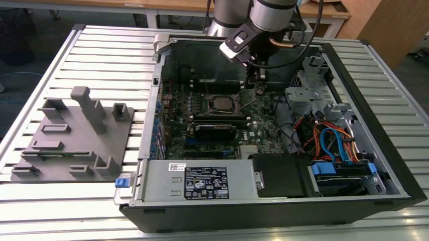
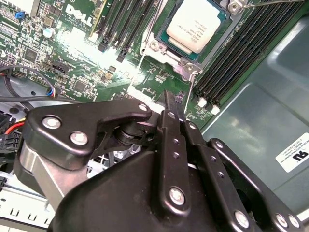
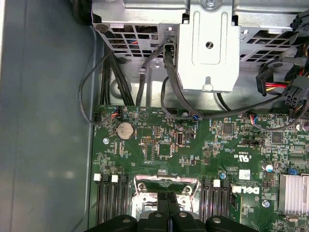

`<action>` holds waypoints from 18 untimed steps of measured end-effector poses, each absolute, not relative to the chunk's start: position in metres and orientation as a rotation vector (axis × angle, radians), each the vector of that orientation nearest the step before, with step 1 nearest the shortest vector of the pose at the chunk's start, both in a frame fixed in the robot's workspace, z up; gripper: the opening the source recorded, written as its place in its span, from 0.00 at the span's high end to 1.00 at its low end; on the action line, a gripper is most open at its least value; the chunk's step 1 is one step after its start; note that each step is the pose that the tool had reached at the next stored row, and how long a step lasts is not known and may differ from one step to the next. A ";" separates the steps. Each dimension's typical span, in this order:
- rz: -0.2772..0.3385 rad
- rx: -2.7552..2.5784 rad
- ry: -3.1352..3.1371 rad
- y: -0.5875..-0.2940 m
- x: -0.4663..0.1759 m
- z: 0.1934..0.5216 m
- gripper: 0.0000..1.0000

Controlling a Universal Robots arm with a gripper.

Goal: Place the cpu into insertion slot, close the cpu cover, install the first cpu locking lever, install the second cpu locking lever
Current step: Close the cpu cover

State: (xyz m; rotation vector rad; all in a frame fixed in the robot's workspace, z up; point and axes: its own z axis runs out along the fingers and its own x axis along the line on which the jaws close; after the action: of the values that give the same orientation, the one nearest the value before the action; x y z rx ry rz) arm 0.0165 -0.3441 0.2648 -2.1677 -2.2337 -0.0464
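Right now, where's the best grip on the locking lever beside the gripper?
The locking lever is a thin wire rod: pinch across its free end, the stretch farthest from the cpu, probably coming from above the board. The gripper, shut, sits beside it.

The small, flat, silvery-grey square cpu (image 2: 195,24) runs off the second wrist view's edge, so one corner is lost. The black metal two-fingered gripper (image 2: 173,99) hides much of the green circuit board (image 2: 72,63) with its body. In the first wrist view it covers part of the silver-rimmed square insertion slot (image 3: 166,182), which the picture's edge also cuts. Its pressed-together fingertips pinch nothing. In the exterior view the grey robot arm (image 1: 268,15) is cropped by the top edge.
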 end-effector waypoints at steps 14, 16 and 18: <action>-0.046 -2.168 -2.233 -0.344 0.018 0.265 0.89; -0.046 -2.168 -2.233 -0.344 0.018 0.265 0.89; -0.046 -2.168 -2.233 -0.344 0.019 0.265 0.89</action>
State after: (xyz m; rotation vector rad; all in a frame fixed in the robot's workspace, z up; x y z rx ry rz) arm 0.0186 -0.3441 0.2648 -2.1679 -2.2335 -0.0464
